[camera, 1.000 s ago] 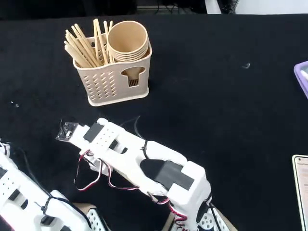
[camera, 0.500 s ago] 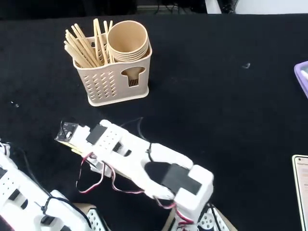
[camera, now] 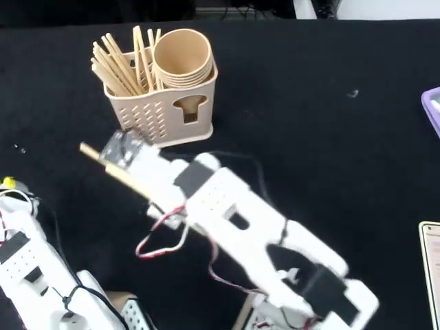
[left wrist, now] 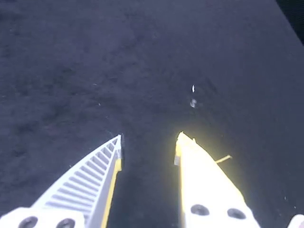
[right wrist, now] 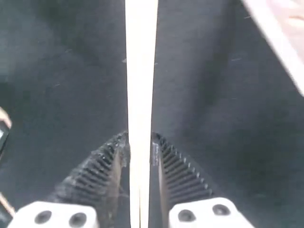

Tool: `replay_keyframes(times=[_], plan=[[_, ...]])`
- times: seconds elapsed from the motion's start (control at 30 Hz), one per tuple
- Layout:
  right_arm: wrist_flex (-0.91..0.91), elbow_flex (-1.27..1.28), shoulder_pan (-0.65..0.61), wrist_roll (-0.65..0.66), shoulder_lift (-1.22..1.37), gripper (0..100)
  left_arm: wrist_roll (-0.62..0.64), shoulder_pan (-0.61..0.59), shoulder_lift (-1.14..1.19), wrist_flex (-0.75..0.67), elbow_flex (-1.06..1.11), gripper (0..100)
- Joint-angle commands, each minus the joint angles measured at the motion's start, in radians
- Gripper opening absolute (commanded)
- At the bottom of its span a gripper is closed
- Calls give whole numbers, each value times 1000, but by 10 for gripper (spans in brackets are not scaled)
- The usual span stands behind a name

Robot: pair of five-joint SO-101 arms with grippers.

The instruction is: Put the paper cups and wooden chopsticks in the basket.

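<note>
The basket (camera: 161,120) stands on the far side of the black table (camera: 309,151). It is a pale plastic one with slotted walls and two compartments. A bundle of wooden chopsticks (camera: 120,65) stands on end in one compartment, leaning and fanning out above the rim. A stack of paper cups (camera: 182,58) sits upright in the compartment beside them, mouths up.

The right arm (camera: 240,220) stretches slantwise from the near edge of the table toward the basket. The right gripper (camera: 122,150) is just beside the basket's near wall, and I cannot tell whether it touches. From its wrist camera, the right gripper (right wrist: 140,140) has its ribbed fingers (right wrist: 107,164) pressed in from both sides on a pair of chopsticks, which runs straight out between them. From above, that pair lies roughly along the arm's line. Its pale end pokes out past the fingertips, outside the basket and apart from the bundle. The pair is held up clear of the cloth.

The left arm (camera: 31,265) is down in the near corner, well apart from the basket. The left gripper (left wrist: 149,137) points at bare black cloth, its two fingers spread apart with nothing between them.

The corner of a purple container (camera: 432,110) shows at the table's edge on the right arm's side.
</note>
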Motion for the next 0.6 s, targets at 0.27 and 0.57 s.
replay_keyframes(times=[0.27,0.57], plan=[[-17,-193,94,5,-354,11,3,128,-8,-38,27,188],[-311,-400,112,-8,-335,11,-63,236,-18,-37,48,188]])
